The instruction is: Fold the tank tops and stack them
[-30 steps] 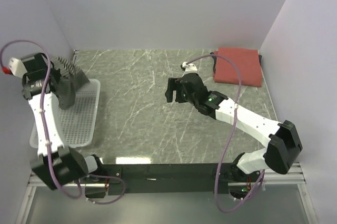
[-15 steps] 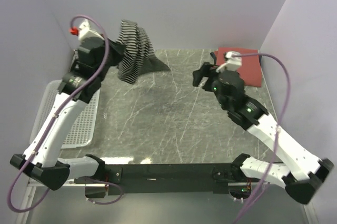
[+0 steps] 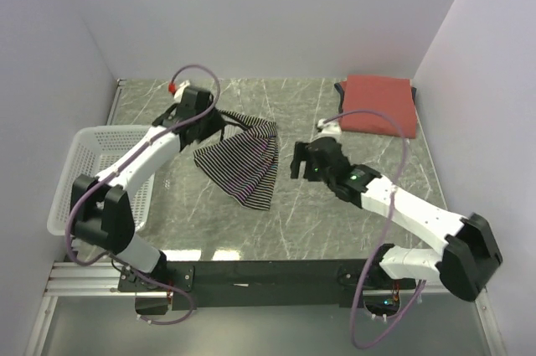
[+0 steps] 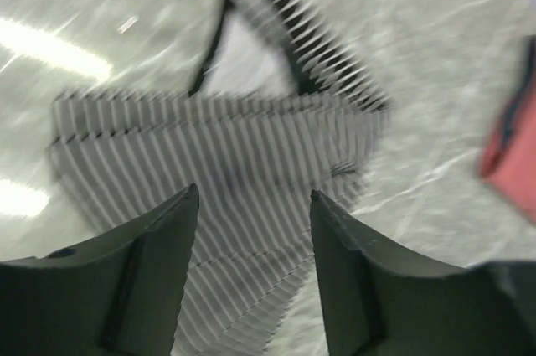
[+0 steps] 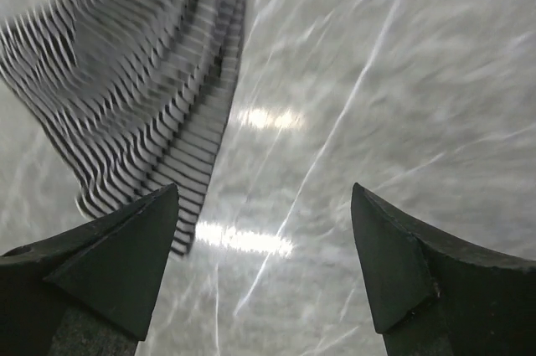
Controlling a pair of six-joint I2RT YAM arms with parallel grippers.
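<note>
The black-and-white striped tank top (image 3: 243, 163) lies crumpled on the marble table, left of centre. It also fills the left wrist view (image 4: 209, 147), with one strap curling off at the top. My left gripper (image 3: 216, 120) hangs open over the top's far left part, and its jaws (image 4: 254, 197) hold nothing. Just right of the top's edge (image 5: 142, 96), my right gripper (image 3: 297, 159) stands wide open over bare table (image 5: 264, 193). A rust-red tank top (image 3: 379, 105) lies folded at the back right corner and shows blurred in the left wrist view (image 4: 511, 147).
A white mesh basket (image 3: 75, 172) stands along the left wall, beside the left arm. White walls close in the table on the left, back and right. The black rail with both arm bases runs along the near edge.
My left arm swung the striped top out of the basket, over the table, and let it go; it now lies on the marble. My right gripper moved a little to the right.
</note>
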